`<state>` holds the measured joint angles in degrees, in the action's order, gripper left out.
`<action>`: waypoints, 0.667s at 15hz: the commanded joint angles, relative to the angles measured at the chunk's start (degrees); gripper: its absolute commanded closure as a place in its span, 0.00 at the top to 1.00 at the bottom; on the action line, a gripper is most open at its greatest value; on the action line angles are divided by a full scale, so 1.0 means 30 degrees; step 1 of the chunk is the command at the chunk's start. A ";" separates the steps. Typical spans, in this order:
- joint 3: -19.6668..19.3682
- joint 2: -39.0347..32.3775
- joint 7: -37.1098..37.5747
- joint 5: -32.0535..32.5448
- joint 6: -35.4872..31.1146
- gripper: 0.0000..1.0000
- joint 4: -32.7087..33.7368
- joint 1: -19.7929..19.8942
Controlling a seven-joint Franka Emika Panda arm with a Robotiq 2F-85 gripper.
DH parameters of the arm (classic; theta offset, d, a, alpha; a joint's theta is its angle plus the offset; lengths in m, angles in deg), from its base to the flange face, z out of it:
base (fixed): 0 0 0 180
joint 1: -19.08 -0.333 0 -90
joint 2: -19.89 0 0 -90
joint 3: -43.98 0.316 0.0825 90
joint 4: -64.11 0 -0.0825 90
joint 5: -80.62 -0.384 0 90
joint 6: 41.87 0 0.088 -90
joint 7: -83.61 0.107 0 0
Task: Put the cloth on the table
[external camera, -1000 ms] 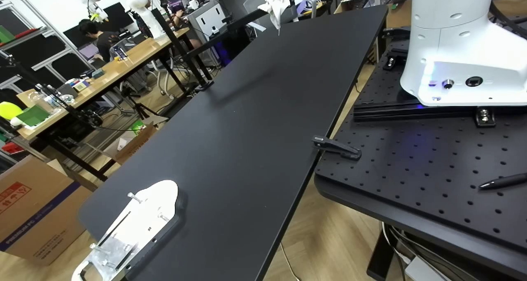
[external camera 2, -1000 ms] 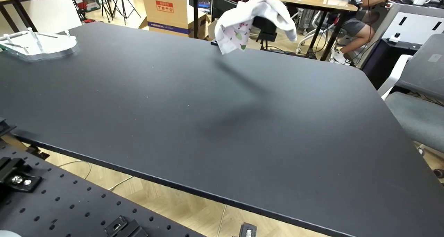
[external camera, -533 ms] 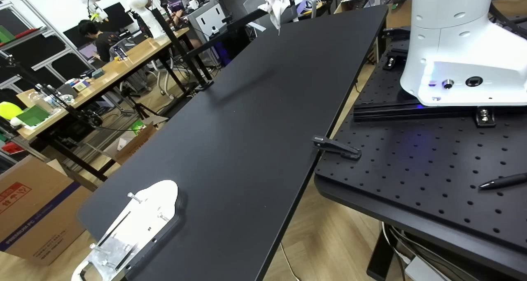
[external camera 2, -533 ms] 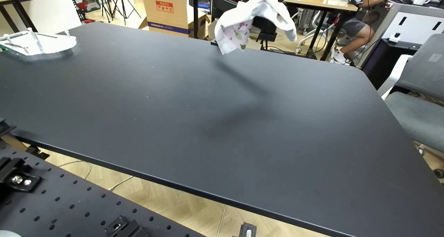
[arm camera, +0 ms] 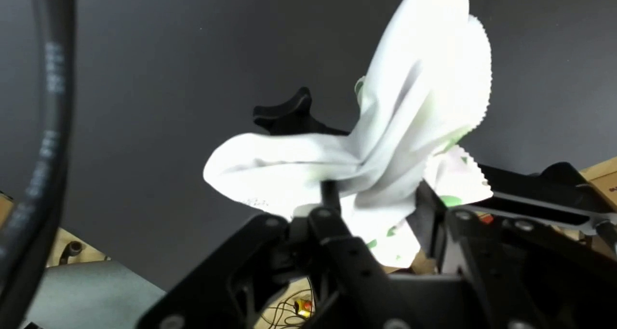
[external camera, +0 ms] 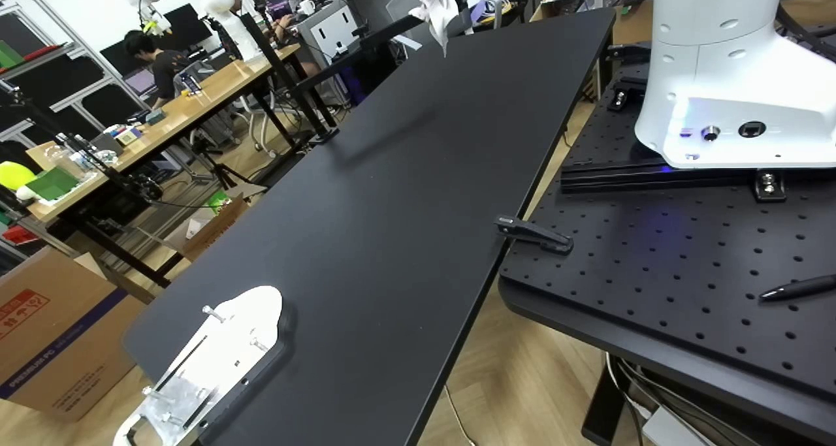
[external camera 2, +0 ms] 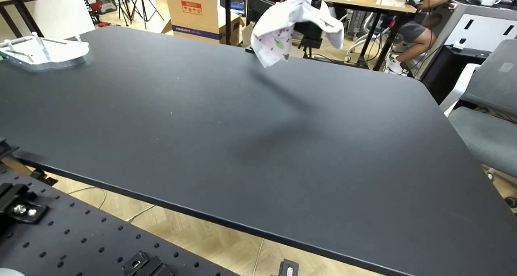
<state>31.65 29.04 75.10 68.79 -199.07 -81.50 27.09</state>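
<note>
The end effector [arm camera: 377, 190], jaws apart, straddled bunched folds of the white printed cloth [arm camera: 395, 136], which hung over a black mounting arm [external camera: 392, 32] above the bench [external camera: 392, 224], where a shallow pinch risked slipping and a sideways pull, snagging.

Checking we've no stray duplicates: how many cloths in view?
1: the white patterned cloth, draped over the black stand and partly between the fingers of the gripper. Others could be hidden.

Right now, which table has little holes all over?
The black one under the white robot base; the long black table and the wooden table show none.
</note>
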 commanded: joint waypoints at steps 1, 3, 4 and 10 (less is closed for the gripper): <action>-0.0275 0.0114 -0.0515 -0.0682 0.0947 0.11 0.0258 -0.0135; -0.0263 0.0342 -0.0592 -0.0813 0.1439 0.01 0.0186 -0.0158; -0.0194 0.0588 -0.0575 -0.0808 0.1769 0.00 0.0095 -0.0194; 0.0454 0.2454 -0.0740 -0.0816 0.2911 0.01 -0.0650 -0.0955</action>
<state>32.19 32.11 73.95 67.20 -192.35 -81.75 25.81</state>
